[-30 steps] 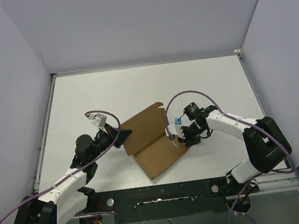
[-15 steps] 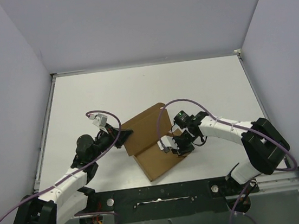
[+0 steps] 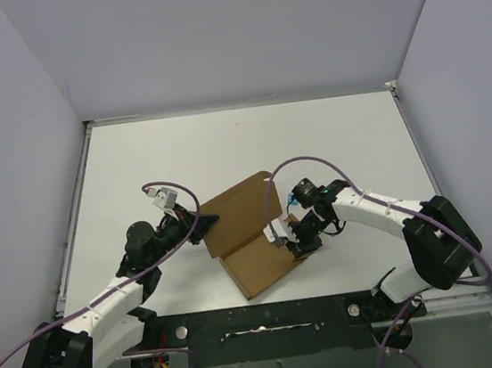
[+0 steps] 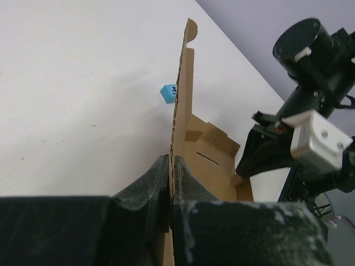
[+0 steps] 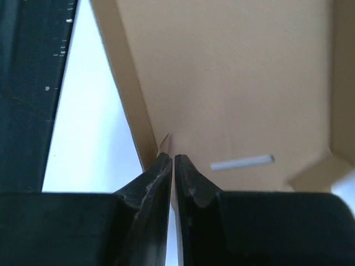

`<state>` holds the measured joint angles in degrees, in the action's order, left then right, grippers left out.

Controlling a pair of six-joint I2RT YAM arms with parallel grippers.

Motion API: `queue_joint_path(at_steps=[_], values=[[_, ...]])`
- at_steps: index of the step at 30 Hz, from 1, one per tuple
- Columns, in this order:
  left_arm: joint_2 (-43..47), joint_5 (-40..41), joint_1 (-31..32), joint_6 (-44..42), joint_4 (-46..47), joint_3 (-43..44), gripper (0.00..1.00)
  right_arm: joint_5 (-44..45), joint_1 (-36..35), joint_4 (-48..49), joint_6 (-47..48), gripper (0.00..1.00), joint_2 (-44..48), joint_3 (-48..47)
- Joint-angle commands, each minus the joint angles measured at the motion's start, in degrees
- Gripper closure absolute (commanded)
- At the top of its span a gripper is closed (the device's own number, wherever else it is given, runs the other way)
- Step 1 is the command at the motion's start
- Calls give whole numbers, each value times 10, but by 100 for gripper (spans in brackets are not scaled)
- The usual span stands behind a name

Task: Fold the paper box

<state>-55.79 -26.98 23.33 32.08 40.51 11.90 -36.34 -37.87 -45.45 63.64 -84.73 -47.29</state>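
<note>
The paper box (image 3: 241, 216) sits at the middle of the desk (image 3: 180, 156), toward its near side, with one brown panel flat and another standing up on edge beside it. The left pincer (image 3: 199, 226) pinches the left edge of the raised panel, the cardboard caught between its fingers (image 4: 158, 177). The right pincer (image 3: 294, 243) is nearly closed with a thin cardboard flap between its tips, which sit at the flat panel's right part, and a small blue cube (image 4: 168, 92) lies on the desk beyond the raised panel.
</note>
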Motion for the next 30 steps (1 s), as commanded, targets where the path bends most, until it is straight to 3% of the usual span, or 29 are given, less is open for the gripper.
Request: queue_joint_path(at_steps=[1,6,10,12,17,23,30], values=[[25,-16,1,-19,52,13,100,-72,79,15,-63,87,74,-33],[33,-28,1,-25,59,17,100,-106,172,25,-124,71,96,-45],[31,-29,1,-22,65,18,100,-109,223,50,-204,45,73,-51],[29,-31,1,-21,69,19,100,-105,244,58,-238,40,48,-56],[28,-31,3,-17,83,18,100,-120,284,49,-283,41,-23,-78],[26,-30,5,-15,92,21,100,-146,281,49,-308,44,-72,-92],[26,-29,8,-11,97,25,100,-136,262,47,-328,66,-122,-109]])
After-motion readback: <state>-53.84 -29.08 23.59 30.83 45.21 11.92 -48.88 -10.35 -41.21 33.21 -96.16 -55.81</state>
